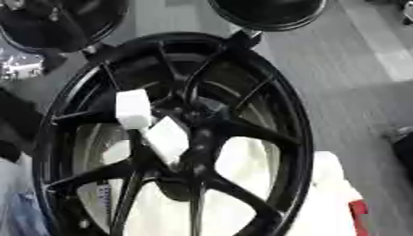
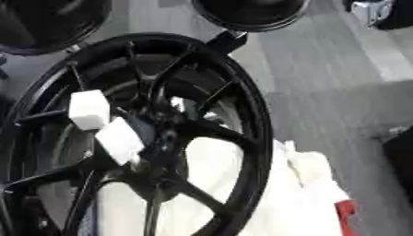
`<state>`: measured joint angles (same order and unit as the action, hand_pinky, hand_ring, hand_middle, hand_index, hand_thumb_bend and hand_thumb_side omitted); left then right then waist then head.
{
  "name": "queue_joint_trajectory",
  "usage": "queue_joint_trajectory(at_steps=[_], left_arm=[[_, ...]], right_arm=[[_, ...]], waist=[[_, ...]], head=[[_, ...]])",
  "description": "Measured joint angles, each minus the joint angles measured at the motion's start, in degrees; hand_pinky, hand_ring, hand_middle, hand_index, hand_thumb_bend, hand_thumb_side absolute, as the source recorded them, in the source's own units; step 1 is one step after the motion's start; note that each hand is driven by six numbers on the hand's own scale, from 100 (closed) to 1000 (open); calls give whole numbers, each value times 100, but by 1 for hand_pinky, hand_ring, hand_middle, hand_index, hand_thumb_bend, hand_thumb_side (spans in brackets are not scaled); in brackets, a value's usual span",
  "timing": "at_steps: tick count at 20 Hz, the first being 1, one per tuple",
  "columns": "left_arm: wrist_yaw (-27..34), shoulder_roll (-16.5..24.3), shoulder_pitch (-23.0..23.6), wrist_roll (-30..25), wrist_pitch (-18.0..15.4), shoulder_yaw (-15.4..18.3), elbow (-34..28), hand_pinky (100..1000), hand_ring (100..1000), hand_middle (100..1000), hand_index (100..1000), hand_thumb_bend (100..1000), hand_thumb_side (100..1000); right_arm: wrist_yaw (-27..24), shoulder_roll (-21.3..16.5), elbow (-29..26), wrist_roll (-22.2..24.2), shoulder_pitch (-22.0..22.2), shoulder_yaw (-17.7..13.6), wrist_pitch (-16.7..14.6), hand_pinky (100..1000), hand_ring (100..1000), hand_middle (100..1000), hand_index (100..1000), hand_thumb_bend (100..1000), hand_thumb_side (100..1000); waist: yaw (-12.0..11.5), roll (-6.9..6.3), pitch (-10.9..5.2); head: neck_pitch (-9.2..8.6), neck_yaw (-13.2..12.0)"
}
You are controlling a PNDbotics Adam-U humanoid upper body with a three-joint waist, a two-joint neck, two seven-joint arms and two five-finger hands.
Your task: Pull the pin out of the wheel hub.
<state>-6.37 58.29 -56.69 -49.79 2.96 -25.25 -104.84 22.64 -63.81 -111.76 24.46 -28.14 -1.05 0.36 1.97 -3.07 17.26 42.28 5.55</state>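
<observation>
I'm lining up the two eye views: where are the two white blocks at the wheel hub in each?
Left eye view: white blocks left of centre, on the hub.
Right eye view: further left, same height.
Shared landmark: black wheel rim, with white cloth behind its spokes.

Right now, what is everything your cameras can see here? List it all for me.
Wheel: one, black, spoked, filling the middle of the view.
White blocks: two, at the hub, one up-left of the other; what they are is unclear.
White cloth or padding: one, under and to the right of the wheel.
Red item: one, lower right edge, too little shows to name it.
Dark round objects: at least two, black, along the top.
Floor: grey, right side.
Robot hands: none identifiable.
</observation>
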Motion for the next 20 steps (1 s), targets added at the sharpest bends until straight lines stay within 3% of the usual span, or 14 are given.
queue_joint_trajectory(at_steps=[7, 14, 20], left_arm=[[197, -147, -178, 1, 527, -214, -36, 857, 812, 752, 892, 235, 781], [163, -194, -194, 139, 805, -353, -128, 857, 812, 752, 888, 244, 759], [70, -128, -123, 514, 1159, -433, -565, 852, 809, 746, 878, 242, 726]], right_arm=[[7, 2, 39, -5, -2, 1, -8, 911, 805, 737, 786, 100, 194], [17, 4, 76, -4, -4, 2, -11, 910, 804, 736, 786, 100, 196], [39, 8, 105, -3, -7, 4, -13, 909, 803, 735, 786, 100, 198]], waist=[[1, -2, -36], [8, -6, -63], [20, -42, -63]], head=[[11, -1], [39, 4], [-23, 66]])
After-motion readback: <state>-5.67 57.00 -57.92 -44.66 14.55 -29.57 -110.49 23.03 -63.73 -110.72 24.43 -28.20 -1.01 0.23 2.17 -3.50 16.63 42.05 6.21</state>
